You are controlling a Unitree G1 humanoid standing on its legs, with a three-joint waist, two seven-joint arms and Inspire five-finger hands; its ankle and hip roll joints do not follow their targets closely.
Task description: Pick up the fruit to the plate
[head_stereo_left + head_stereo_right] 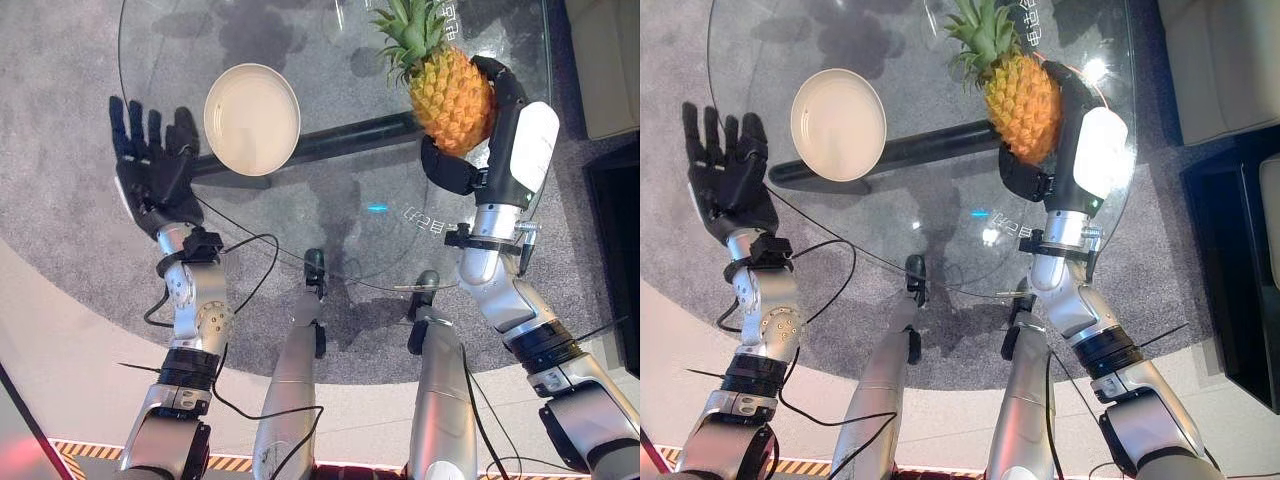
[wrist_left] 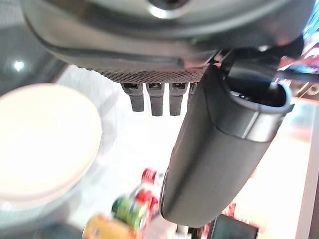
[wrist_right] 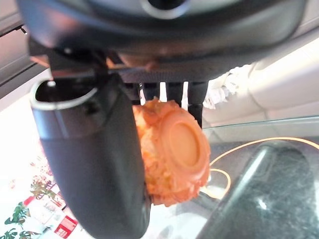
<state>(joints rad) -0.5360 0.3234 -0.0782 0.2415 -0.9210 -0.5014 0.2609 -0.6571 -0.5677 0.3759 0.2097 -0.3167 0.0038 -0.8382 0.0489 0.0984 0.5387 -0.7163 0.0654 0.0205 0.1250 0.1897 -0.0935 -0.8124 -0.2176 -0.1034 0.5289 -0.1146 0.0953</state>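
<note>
Pineapple (image 1: pixel 450 95) sits upper right of the left eye view, clamped in the right hand (image 1: pixel 500 140), fingers and thumb wrapped round it, above the glass table (image 1: pixel 340 230). Plate (image 1: pixel 252 119) upper centre-left on the glass, well apart from the fruit. Left hand (image 1: pixel 150 160) at left beside the plate, fingers straight, holding nothing.

Left wrist view: fingers (image 2: pixel 149 97) extended, plate (image 2: pixel 45 144) at left.

Right wrist view: pineapple (image 3: pixel 172 149) base pinched against thumb (image 3: pixel 94 164).
</note>
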